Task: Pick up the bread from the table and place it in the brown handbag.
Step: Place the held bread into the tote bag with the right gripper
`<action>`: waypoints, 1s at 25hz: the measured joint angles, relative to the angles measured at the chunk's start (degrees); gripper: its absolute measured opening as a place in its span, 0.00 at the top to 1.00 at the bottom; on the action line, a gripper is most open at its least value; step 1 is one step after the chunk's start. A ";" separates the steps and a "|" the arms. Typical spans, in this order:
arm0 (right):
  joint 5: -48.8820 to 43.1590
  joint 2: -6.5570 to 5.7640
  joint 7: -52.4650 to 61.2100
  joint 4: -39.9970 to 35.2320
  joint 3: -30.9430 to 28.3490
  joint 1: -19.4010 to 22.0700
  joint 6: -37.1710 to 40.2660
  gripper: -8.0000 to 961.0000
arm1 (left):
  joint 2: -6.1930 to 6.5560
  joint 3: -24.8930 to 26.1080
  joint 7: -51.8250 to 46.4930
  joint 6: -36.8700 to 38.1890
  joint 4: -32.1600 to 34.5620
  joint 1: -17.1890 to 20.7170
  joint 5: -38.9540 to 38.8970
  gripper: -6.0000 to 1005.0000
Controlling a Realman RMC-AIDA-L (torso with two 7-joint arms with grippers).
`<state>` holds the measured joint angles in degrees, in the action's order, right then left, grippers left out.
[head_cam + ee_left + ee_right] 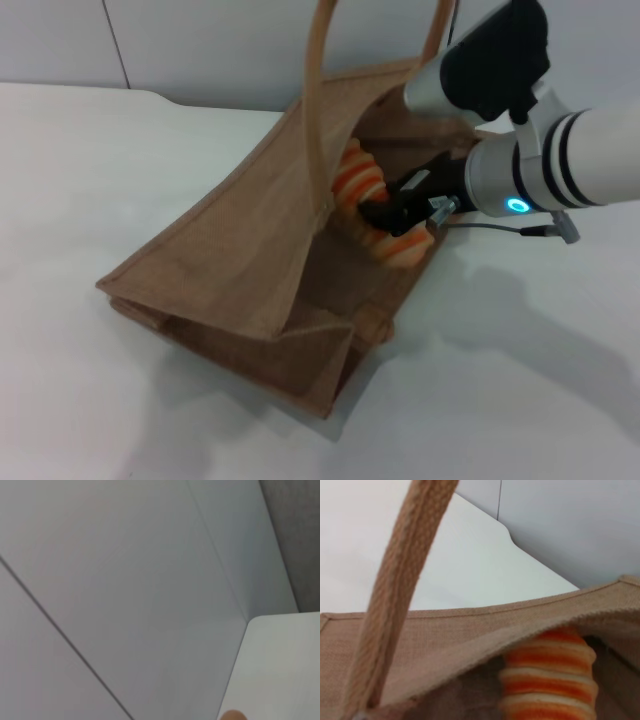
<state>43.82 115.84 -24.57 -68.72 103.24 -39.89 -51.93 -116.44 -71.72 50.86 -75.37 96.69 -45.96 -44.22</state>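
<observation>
The brown handbag (250, 270) stands on the white table (80, 180) with its mouth open toward the right. My right gripper (395, 213) reaches into that mouth and is closing on the bread (358, 180), an orange and cream ridged loaf inside the bag's opening. In the right wrist view the bread (550, 675) sits just below the bag's rim (485, 615), with a strap handle (400, 590) crossing in front. My left gripper is not in view.
A strap handle (318, 110) arches up above the bag. The table's far edge meets a pale wall (200, 40). The left wrist view shows wall panels, a table corner (280, 670) and a brown tip at the bottom edge. Bare tabletop lies left and right of the bag.
</observation>
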 joint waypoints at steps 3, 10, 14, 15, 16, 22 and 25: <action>0.97 0.04 -1.29 3.09 0.38 -1.87 2.10 0.65 | -0.01 -1.01 -0.64 0.32 0.72 -0.12 -0.24 0.87; 6.45 0.08 -5.98 9.54 0.79 -4.90 7.43 0.66 | -0.01 -1.73 -1.59 0.39 3.27 -0.19 -0.75 0.87; 6.58 0.09 -6.50 11.97 0.79 -6.15 9.90 0.68 | -0.01 -2.51 -2.33 0.45 4.56 -0.20 -0.87 0.87; 6.63 0.09 -6.55 12.64 0.79 -6.54 10.34 0.68 | -0.01 -2.68 -2.49 0.47 4.77 -0.23 -0.88 0.87; 6.66 0.09 -6.59 13.33 0.78 -6.91 10.67 0.69 | -0.01 -2.83 -2.60 0.48 4.93 -0.25 -0.88 0.87; 7.15 0.09 -6.72 15.60 1.16 -7.88 11.67 0.69 | -0.01 -2.93 -3.01 0.52 5.18 -0.23 -1.45 0.87; 9.29 0.06 -7.64 16.22 1.38 -8.29 11.14 0.69 | -0.01 -3.10 -3.02 0.90 5.18 -0.02 -1.93 0.87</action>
<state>53.10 115.90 -32.21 -52.51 104.62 -48.18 -40.78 -116.45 -74.82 47.84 -74.47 101.87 -45.98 -46.15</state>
